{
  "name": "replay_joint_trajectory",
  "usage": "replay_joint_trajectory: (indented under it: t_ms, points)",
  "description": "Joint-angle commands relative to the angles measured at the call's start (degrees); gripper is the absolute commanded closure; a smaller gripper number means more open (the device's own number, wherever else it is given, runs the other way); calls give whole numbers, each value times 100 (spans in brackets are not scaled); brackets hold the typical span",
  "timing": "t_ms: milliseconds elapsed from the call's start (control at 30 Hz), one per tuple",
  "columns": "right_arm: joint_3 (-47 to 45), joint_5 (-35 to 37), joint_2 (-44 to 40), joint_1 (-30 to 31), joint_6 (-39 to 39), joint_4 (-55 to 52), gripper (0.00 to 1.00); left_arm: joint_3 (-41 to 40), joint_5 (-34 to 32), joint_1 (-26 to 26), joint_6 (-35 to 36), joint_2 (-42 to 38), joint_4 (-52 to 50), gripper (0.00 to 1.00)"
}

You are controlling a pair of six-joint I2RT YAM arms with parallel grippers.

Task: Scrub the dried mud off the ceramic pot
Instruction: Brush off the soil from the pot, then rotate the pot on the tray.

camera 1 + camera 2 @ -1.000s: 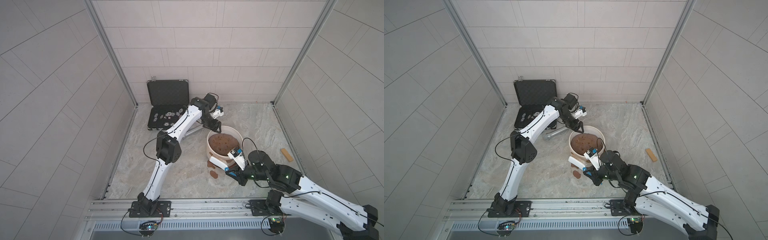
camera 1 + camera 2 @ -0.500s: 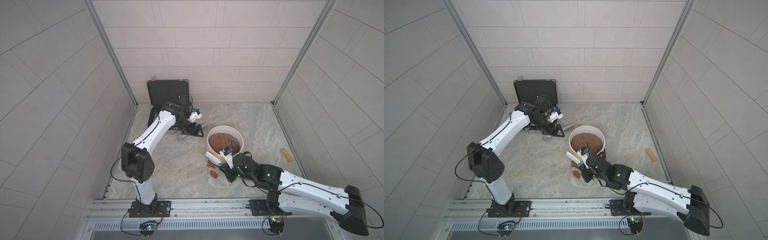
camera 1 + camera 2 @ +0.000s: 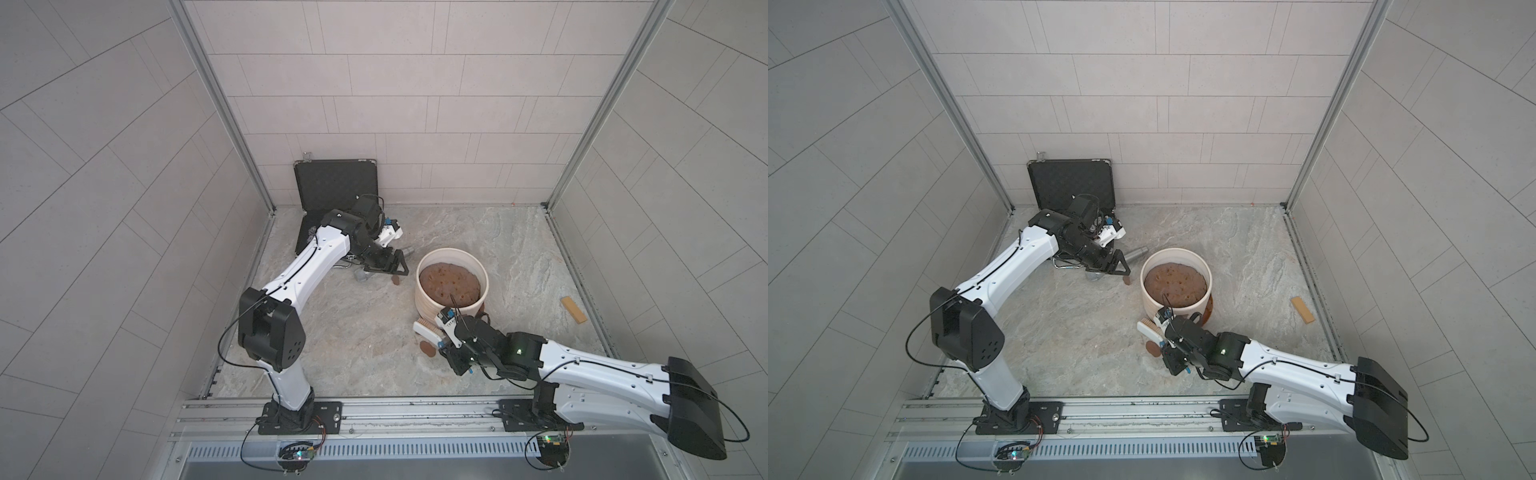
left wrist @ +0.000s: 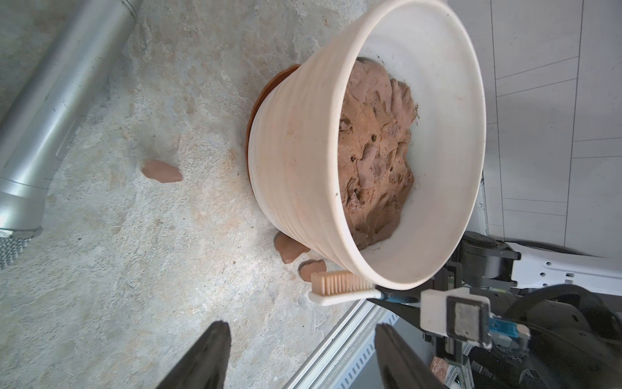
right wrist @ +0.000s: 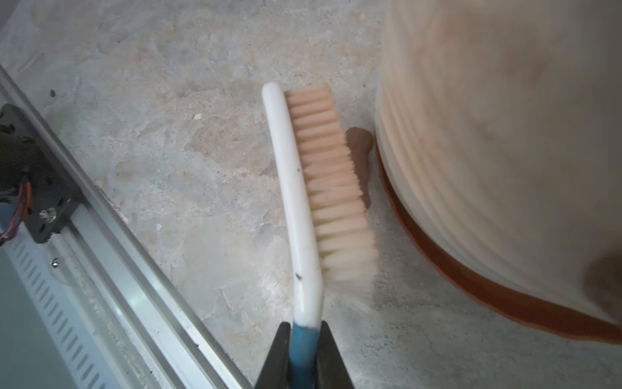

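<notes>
In a top view, the left gripper (image 3: 395, 269) hangs near the ceramic pot (image 3: 427, 305). Left wrist view: its jaws stand spread; dried mud (image 4: 161, 171) patches lie on the floor (image 4: 151, 269) beside the pot. Right wrist view: the right gripper (image 5: 304, 350) pinches a brush (image 5: 296, 202) handle, bristles just beside the pot.

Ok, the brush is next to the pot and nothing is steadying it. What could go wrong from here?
1. The cream-white ribbed ceramic pot stands unbraced on its reddish-brown round saucer; the left tool is open and apart from it, so brushing may shove or tip it.
2. The right tool pinches only the blue end of the white-backed scrub brush, so side load could twist it loose.
</notes>
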Motion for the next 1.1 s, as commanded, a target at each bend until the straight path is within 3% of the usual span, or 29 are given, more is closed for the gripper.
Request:
replay_joint_trajectory:
  t_ms: [0, 300, 500, 633, 733, 900, 1067]
  points:
    - [231, -16, -604, 96, 118, -286, 100, -59, -32, 20, -280, -2, 171, 30]
    - [1128, 675, -1953, 91, 45, -1685, 100, 848, -1034, -583, -741, 801, -107, 30]
    - [2262, 1205, -1640, -157, 241, -2893, 100, 1048, -1235, -981, -839, 1094, -254, 30]
    - [3130, 1095, -1120, -441, 487, -3341, 100, 1187, -1649, -1161, -904, 1333, -456, 31]
    - [3435, 1024, -944, -561, 475, -3358, 100, 1480, -2069, -1331, -963, 1543, -635, 44]
    - [3665, 1034, -906, -969, 432, -3652, 100, 1824, -1869, -1555, -947, 1755, -676, 59]
    - [3452, 314, -1215, -1393, 163, -3750, 100, 2448, -1823, -1576, -810, 2124, -903, 79]
